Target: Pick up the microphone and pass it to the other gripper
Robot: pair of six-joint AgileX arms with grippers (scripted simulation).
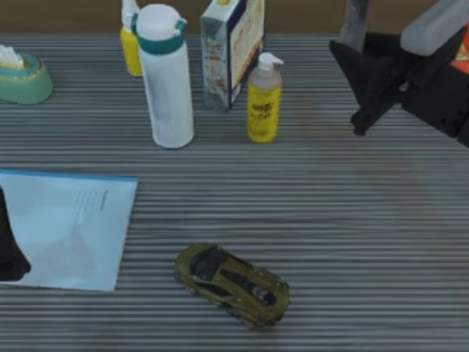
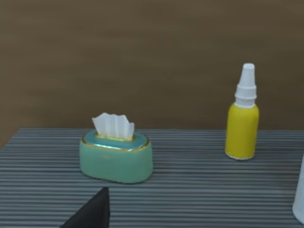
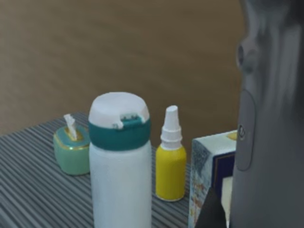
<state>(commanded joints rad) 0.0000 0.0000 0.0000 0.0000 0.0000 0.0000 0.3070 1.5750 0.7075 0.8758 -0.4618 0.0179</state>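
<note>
From above, the right gripper (image 1: 366, 84) is raised over the table's (image 1: 352, 220) far right corner, its black claw pointing toward the row of containers. A slim grey shaft, the microphone (image 1: 356, 22), rises just beside the claw and runs out past the far edge. The grip itself is not plainly seen here. The left gripper (image 1: 10, 249) is only a black shape at the left edge, lying over the blue-white booklet (image 1: 69, 227). Whether it is spread or closed cannot be told. An olive toy car (image 1: 233, 284) sits near the front and a yellow pump bottle (image 1: 263, 99) stands at the back. The left wrist view shows a green tissue box (image 2: 116, 159) and a yellow dropper bottle (image 2: 242, 126), with a black tip of that arm's claw at the lower edge. In the right wrist view the microphone (image 3: 270, 123) fills one side as a smooth grey cylinder with a small round button and an oblong panel. It is off the table and clasped in the right gripper, with a black finger (image 3: 211, 213) against it. Its foam head is not shown. A white flask with a teal collar (image 3: 120, 161) stands beyond.
</note>
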